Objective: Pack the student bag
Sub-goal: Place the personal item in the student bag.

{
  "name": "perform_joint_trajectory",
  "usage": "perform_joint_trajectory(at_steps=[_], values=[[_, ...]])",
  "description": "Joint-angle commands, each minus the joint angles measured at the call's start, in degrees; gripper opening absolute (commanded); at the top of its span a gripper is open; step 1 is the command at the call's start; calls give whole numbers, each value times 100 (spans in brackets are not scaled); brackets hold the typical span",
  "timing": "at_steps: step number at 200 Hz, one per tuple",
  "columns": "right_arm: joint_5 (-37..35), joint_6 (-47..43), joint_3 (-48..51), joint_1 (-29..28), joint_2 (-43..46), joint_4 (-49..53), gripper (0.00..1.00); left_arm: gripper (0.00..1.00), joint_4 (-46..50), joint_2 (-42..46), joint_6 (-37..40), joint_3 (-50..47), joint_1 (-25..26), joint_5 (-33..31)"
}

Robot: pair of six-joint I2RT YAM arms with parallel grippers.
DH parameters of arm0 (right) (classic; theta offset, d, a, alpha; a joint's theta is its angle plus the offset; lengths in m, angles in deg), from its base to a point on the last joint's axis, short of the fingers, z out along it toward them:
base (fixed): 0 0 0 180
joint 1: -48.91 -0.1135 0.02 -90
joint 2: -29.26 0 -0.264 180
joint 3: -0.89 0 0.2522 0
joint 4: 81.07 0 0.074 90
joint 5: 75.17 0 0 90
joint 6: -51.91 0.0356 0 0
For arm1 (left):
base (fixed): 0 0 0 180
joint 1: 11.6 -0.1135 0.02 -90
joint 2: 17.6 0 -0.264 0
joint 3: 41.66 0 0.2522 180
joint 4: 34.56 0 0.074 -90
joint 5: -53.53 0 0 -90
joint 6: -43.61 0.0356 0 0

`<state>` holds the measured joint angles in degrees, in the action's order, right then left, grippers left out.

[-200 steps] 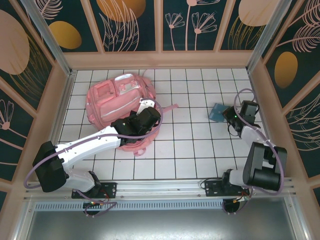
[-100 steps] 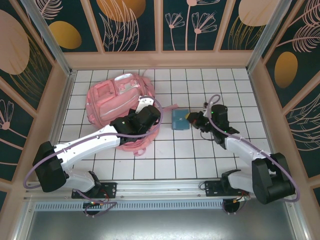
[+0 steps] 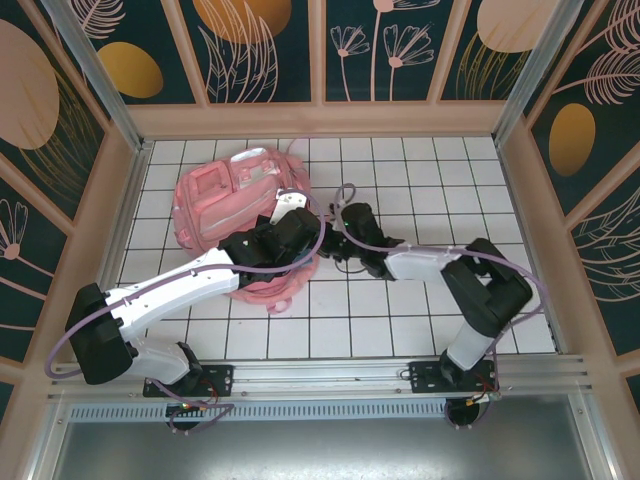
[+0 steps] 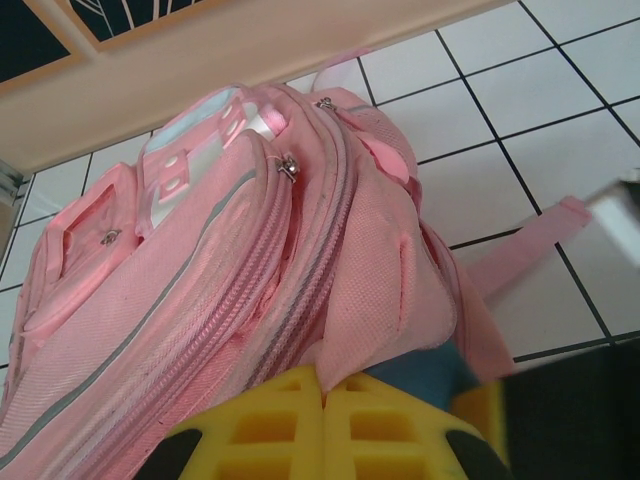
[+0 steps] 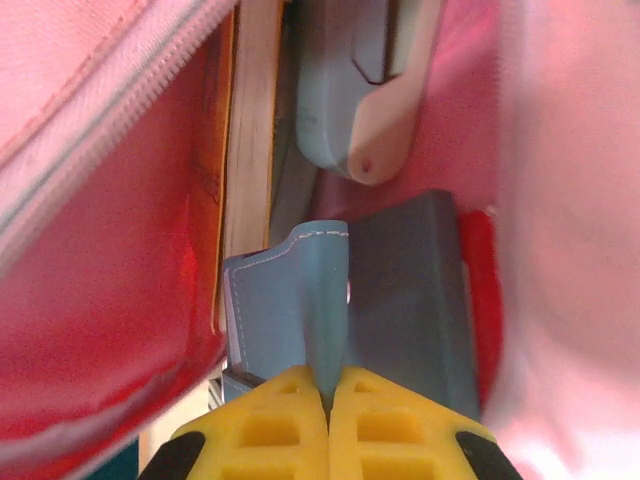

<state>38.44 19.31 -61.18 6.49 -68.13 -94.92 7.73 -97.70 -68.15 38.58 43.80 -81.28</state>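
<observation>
The pink student bag [image 3: 215,200] lies at the table's back left, its opening facing right. My left gripper [image 3: 298,238] is shut on the edge of the bag's pink flap [image 4: 390,300] and holds it up; in the left wrist view the left gripper [image 4: 325,385] pinches that fabric. My right gripper [image 3: 335,228] reaches into the opening. In the right wrist view the right gripper [image 5: 328,385] is shut on the cover of a blue book [image 5: 285,300], inside the bag's pink lining [image 5: 100,280]. A bit of the blue book [image 4: 430,372] shows under the flap.
Inside the bag, beyond the blue book, stand a book with a pale wooden-coloured edge [image 5: 250,120] and a pale blue and cream object [image 5: 350,90]. A pink strap [image 4: 520,250] trails over the white tiled table [image 3: 420,320]. Walls enclose the table.
My right arm has swung left across the table with the blue book, from the right side into the bag's opening. The left gripper has kept its hold on the flap.
</observation>
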Motion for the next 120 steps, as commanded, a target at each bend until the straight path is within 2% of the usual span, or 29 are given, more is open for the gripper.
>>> perform_joint_trajectory(at_steps=[1, 22, 30, 34, 45, 80, 120], values=[[-357, -10, -681, -178, -499, -7, 0, 0, -244, 128, -177, 366, 49, -64], [-709, -268, -1480, -365, -990, 758, 0, 0, -220, 138, -197, 369, 49, -12], [-782, -377, -1724, -411, -1117, 965, 4, 0, -217, 143, -210, 375, 47, -9], [-850, -406, -1823, -431, -1167, 1117, 8, 0, -217, 148, -207, 375, 49, -5], [-945, -499, -1973, -463, -1241, 1286, 25, 0, -215, 160, -206, 367, 44, -7], [-1152, -722, -1916, -463, -1086, 1515, 53, 0, -209, 153, -180, 344, 47, -35], [-1688, -1042, -1672, -452, -610, 1952, 56, 0, -252, 132, -177, 320, 48, -18]])
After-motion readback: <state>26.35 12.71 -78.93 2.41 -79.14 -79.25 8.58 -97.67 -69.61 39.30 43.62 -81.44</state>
